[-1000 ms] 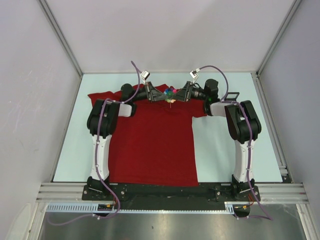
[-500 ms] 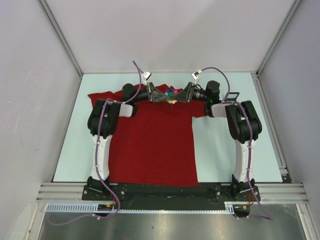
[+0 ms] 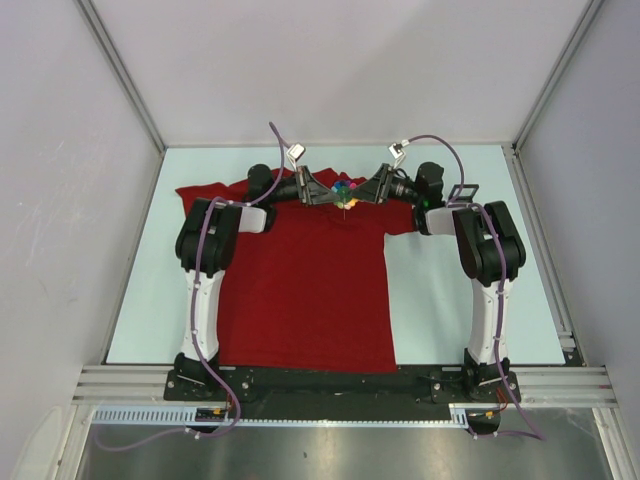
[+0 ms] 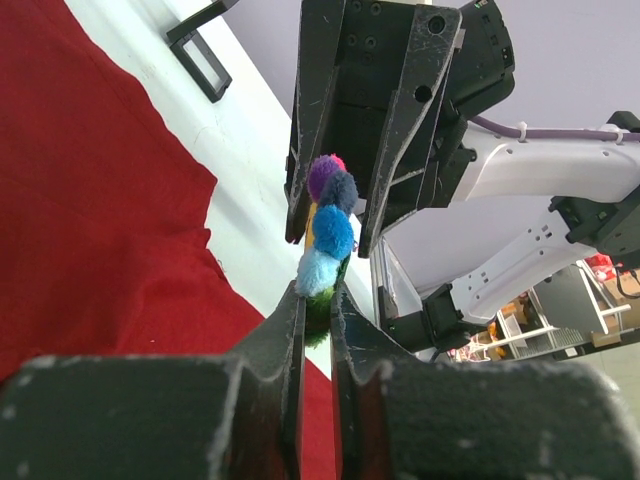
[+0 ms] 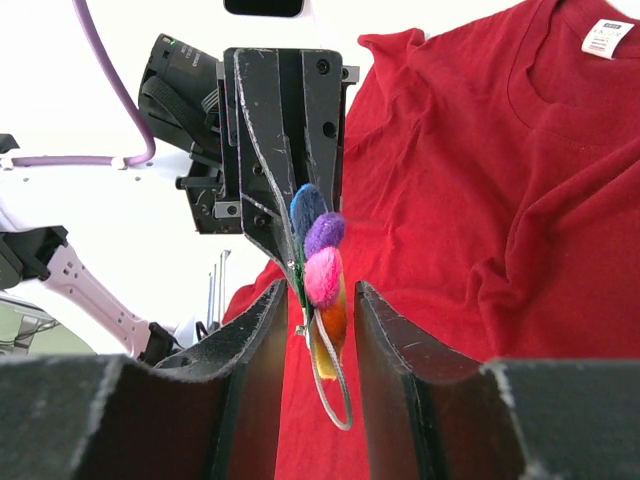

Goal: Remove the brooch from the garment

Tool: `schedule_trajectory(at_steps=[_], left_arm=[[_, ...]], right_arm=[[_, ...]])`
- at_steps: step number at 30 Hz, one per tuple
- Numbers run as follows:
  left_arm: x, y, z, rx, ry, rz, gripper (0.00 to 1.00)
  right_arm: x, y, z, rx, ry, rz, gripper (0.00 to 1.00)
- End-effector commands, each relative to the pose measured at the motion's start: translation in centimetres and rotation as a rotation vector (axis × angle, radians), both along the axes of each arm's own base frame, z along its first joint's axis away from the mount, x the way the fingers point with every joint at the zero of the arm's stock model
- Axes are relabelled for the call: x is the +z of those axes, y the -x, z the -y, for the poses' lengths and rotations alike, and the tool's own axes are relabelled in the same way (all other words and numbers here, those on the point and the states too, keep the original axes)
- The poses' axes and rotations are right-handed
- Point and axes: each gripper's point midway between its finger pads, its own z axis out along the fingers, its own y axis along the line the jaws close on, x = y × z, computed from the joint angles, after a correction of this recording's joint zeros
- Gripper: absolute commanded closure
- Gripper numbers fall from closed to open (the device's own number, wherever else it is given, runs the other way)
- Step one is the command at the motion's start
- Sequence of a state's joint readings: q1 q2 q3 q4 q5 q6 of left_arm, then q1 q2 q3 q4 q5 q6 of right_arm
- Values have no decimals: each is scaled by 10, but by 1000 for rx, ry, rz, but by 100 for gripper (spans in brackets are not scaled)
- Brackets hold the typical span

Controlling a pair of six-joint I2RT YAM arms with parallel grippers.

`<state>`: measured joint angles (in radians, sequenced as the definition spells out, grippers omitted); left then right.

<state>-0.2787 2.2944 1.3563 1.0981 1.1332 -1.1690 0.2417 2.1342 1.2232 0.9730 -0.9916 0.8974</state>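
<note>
Left gripper (image 4: pixel 316 298): fingers closed to a narrow slit, pinching the green lower edge of the brooch (image 4: pixel 328 232). The hold is on a soft bead edge only, so the cluster may slide or twist out of the pinch if either arm pulls sideways. The brooch sits at 12 o'clock of the garment (image 3: pixel 300 290), over the collar area, raised between the two grippers, which meet tip to tip. Right gripper (image 5: pixel 320 292): fingers apart, one on each side of the bead cluster, with a gap showing at its 3 o'clock side; it grips nothing. If it closes off-centre, it may squeeze the beads rather than the clasp, or knock the brooch out of the left pinch. A thin wire loop (image 5: pixel 336 400) hangs from the brooch at 6 o'clock. Should it catch in the cloth, lifting would drag the garment up off the table (image 3: pixel 450 300) or pull the weave. A dropped brooch would likely land in the folds near the collar. Not determinable: whether the pin is free of the fabric, as no view shows its tip against the cloth; the clasp itself; and the collar in the top view, where both arms cover it. The white neck label (image 5: pixel 607 37) shows only in the right wrist view, at 1 o'clock.
</note>
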Motion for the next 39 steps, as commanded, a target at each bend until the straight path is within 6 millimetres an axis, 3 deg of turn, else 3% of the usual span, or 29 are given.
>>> schedule_trajectory(at_steps=[1,19,26,31,33,37,39], left_arm=[[36,1,3,-16,32,141,99],[36,3,7,-28,38,139,100],[38,5,10,-39,40,145,100],[42,7,12,-42,44,155,100],[45,8,10,-39,45,165,94],[48,6,-1,-11,40,196,68],[48,6,-8,5,32,210,61]], right_arm=[[22,3,-2,4,-13,88,64],[20,4,-9,17,-6,91,75],[19,3,-10,15,-4,85,100],[22,3,-14,12,9,101,100],[18,0,-13,-9,29,94,100],[25,-2,-3,-40,-4,101,100],[27,-2,5,-53,-24,82,100]])
